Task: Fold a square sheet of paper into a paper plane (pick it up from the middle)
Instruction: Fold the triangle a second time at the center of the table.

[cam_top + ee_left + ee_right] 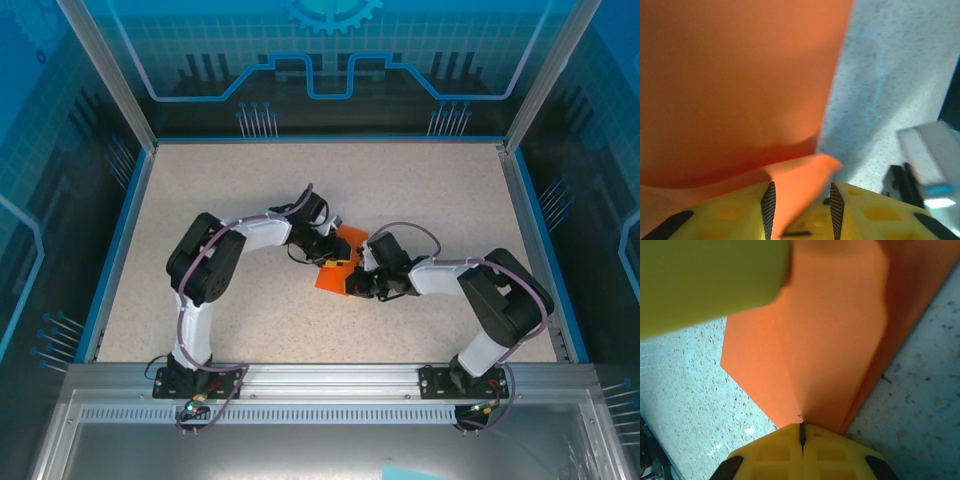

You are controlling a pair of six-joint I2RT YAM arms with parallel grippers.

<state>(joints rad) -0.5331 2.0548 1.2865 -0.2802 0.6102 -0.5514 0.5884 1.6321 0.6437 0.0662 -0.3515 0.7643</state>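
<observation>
Speckled beige tabletop [250,320] within blue-patterned translucent walls [330,60], aluminium rail [330,380] along the near edge.

Top view: paper plane [335,272] mostly covered by the left gripper [330,243] and right gripper [354,282], so its shape is unreadable. Left wrist: the paper is blurred and runs off the top and left edges, can't tell if the fingers [768,205] actually press the flap, and a blurry grey block [930,150] is cut by the right edge. Right wrist: an out-of-focus yellow blob [705,280], cropped by the frame, hides the paper's top-left corner.
</observation>
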